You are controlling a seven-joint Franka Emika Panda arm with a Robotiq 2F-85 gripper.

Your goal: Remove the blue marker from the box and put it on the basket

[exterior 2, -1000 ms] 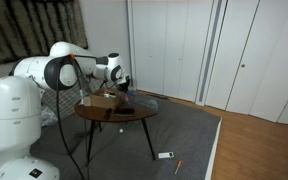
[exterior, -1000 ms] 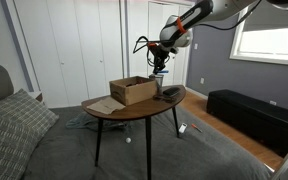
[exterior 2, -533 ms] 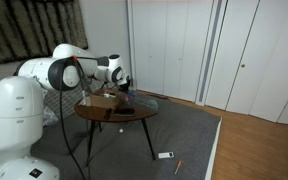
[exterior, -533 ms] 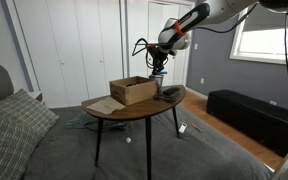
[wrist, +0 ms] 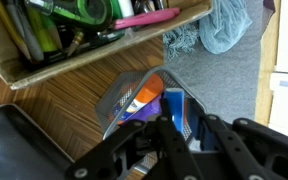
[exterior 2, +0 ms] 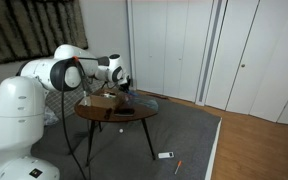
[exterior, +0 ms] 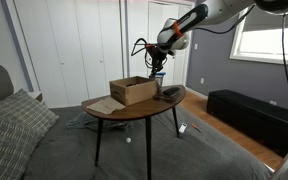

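Note:
The blue marker (wrist: pixel 174 108) is upright between the fingers of my gripper (wrist: pixel 181 132), which is opening. It hangs just over the grey mesh basket (wrist: pixel 134 90), which holds orange and purple items. The open cardboard box (wrist: pixel 104 50) lies just beyond, full of pens and markers, among them a pink one (wrist: pixel 144 18). In both exterior views the gripper (exterior: pixel 157 74) (exterior 2: pixel 125 90) is low over the basket (exterior: pixel 170 93), beside the box (exterior: pixel 132 90), on the round wooden table (exterior: pixel 134 110).
A black flat object (wrist: pixel 14 140) lies on the table next to the basket. A sheet of paper (exterior: pixel 102 105) lies by the box. A teal cloth (wrist: pixel 219 25) is on the floor beyond the table edge. A grey couch (exterior: pixel 9 125) stands nearby.
The arm's upper part has shifted slightly. The gripper stays over the basket with the marker in it.

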